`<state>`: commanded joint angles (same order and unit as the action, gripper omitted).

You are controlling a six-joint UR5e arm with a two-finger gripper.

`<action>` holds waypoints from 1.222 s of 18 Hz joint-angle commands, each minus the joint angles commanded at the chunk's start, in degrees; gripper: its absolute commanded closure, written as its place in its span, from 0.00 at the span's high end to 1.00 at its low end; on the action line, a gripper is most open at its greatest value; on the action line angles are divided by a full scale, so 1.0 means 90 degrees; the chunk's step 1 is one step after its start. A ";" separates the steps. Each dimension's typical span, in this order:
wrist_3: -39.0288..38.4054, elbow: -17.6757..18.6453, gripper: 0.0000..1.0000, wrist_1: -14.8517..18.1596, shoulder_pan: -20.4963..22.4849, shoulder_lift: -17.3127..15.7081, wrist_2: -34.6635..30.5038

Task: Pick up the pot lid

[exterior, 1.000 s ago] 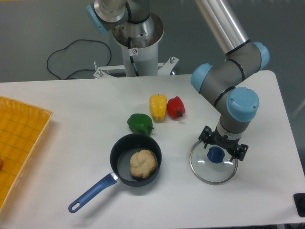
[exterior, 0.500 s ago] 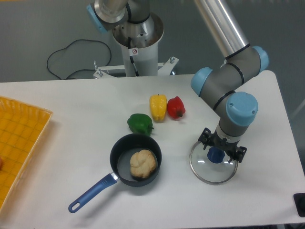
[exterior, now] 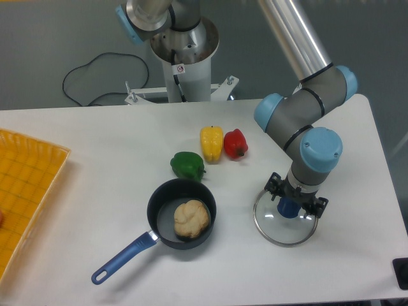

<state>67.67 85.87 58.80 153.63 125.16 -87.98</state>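
My gripper (exterior: pixel 297 196) is low over the pot lid at the right of the table, its fingers apart, one to the left and one to the right of the lid's knob. The pot lid (exterior: pixel 284 235) is transparent with a thin rim and lies flat. Its round blue knob (exterior: pixel 288 207) shows just below the gripper body, partly covered by it. Whether the fingertips touch the knob or the glass, I cannot tell.
A black pan (exterior: pixel 153 210) with a blue handle holds a tan lumpy item (exterior: pixel 190 219). Behind it lie green (exterior: pixel 187 166), yellow (exterior: pixel 211 143) and red (exterior: pixel 235 145) peppers. An orange-yellow container (exterior: pixel 32 185) stands at the left edge.
The gripper and arm have moved down toward the lid, covering more of the knob's upper part. The lid, pan and peppers have stayed where they were.
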 joint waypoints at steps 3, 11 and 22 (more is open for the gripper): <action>0.0000 0.0000 0.82 0.0000 0.0000 0.0010 0.0000; 0.0098 0.0000 0.61 0.0010 -0.0010 0.0020 -0.0010; 0.0225 0.0020 0.46 0.0107 0.0000 -0.0195 -0.0146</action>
<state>69.70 86.04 59.76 153.63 123.40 -89.30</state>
